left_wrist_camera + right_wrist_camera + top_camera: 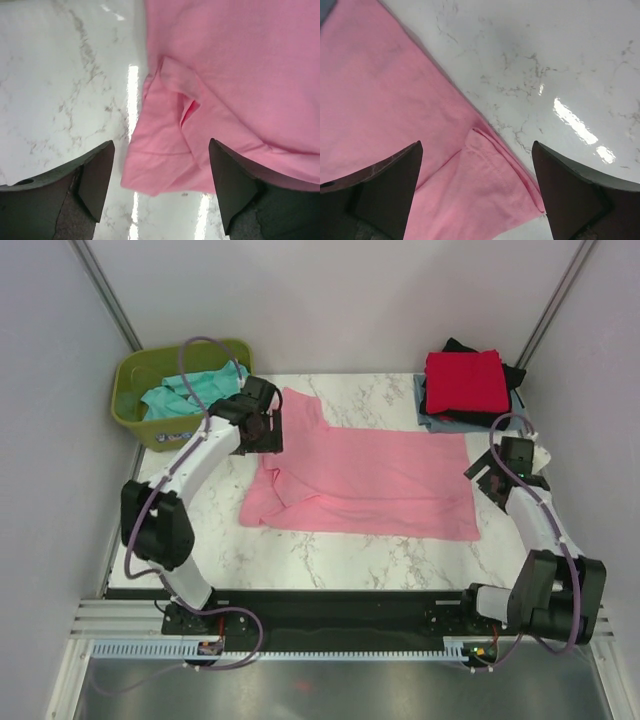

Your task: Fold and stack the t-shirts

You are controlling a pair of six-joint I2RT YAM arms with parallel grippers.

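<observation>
A large pink t-shirt [370, 475] lies spread across the marble table, its left side bunched into folds. My left gripper [265, 435] hovers open over that left side. In the left wrist view a folded pink sleeve [165, 160] lies on the table between and beyond the fingers [97, 175]. My right gripper [487, 478] is open above the shirt's right edge. The right wrist view shows a doubled-over pink corner [495, 195] under the gap. A folded red t-shirt [465, 380] tops a stack with black and grey-blue ones at the back right. A teal t-shirt [190, 390] sits in the tub.
An olive-green plastic tub [135, 415] stands at the back left corner, just beyond my left arm. Bare marble table [350, 560] runs along the near edge in front of the pink shirt. Grey walls close in both sides.
</observation>
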